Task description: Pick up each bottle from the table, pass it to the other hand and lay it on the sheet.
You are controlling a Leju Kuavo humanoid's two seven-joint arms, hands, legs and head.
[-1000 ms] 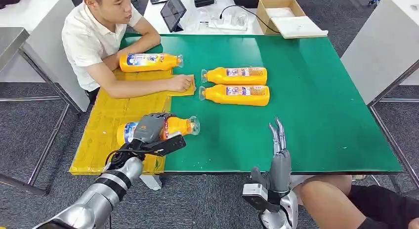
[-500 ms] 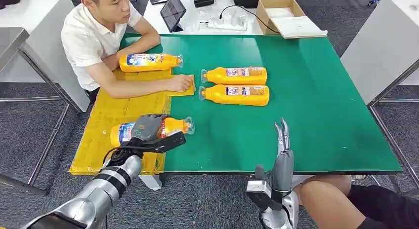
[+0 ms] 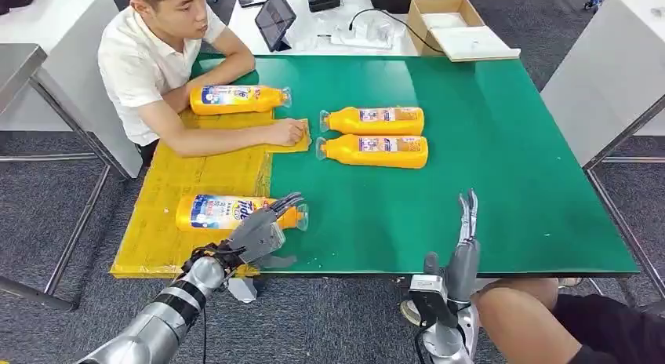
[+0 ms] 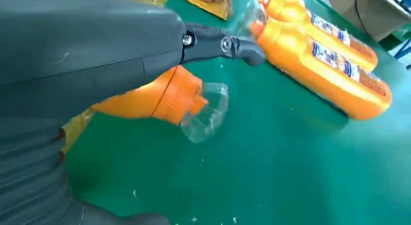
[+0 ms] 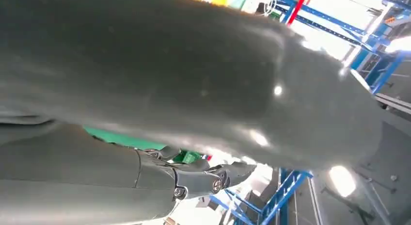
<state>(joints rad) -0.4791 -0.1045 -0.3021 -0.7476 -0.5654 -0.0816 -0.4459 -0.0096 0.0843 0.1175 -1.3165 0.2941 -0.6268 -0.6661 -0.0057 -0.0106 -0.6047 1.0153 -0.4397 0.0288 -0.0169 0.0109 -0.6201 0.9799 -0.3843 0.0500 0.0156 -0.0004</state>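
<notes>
I use the yellow sheet [image 3: 196,176] as my landmark; it covers the left part of the green tabletop [image 3: 486,160]. On my head camera, one orange bottle [image 3: 227,212] lies on its side on the sheet's near part, its clear cap poking just past the sheet's right edge onto the green. My left hand [image 3: 263,232] sits at that cap end, on the near side of the bottle. Its fingers [image 3: 286,201] are spread apart and reach over the neck, and they grip nothing. On the left wrist camera I see the bottle's orange neck and clear cap below a dark finger, with a gap between them.

A second bottle [image 3: 238,99] lies on the far end of the sheet. A person [image 3: 161,62] sits at the sheet's far left side, one hand [image 3: 286,132] resting flat on the sheet's right edge. Two more bottles lie side by side on the bare green just right of the sheet: the farther one [image 3: 375,119] and the nearer one [image 3: 375,151], both with caps pointing toward the sheet.

My right hand [image 3: 463,250] is well to the right of the sheet, at the near edge of the tabletop. Its fingers [image 3: 469,215] point straight up, held close together, with nothing in them.
</notes>
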